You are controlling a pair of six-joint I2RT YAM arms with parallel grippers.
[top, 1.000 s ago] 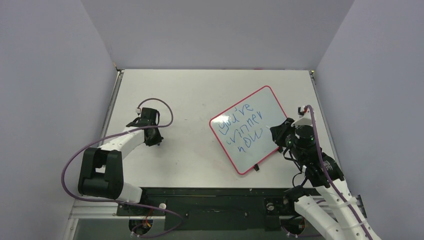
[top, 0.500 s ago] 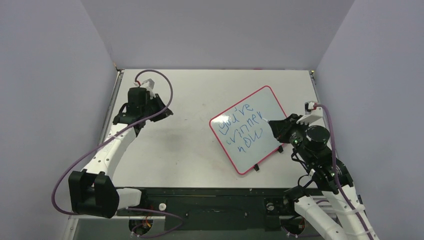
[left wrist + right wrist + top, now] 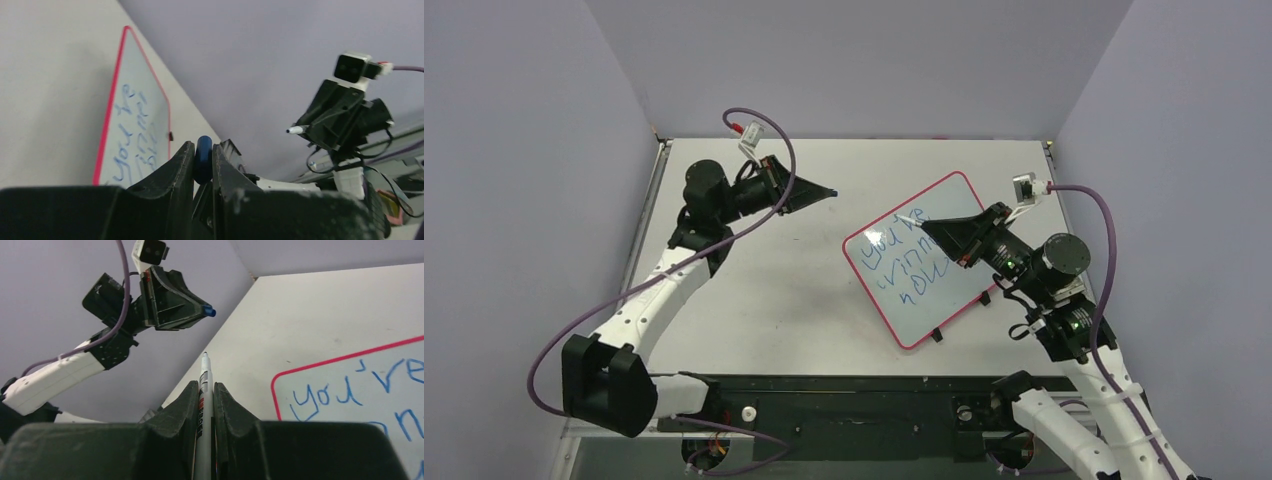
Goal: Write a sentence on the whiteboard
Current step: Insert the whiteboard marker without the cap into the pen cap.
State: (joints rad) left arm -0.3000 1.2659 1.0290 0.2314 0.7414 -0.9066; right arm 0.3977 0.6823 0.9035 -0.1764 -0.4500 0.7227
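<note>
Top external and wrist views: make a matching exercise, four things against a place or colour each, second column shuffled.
1 pen
2 blue cap
3 whiteboard
4 sentence

A clamped in the left gripper
B pink-red frame
C clamped in the right gripper
D blue strokes on the board

Pairs: 1-C, 2-A, 3-B, 4-D
</note>
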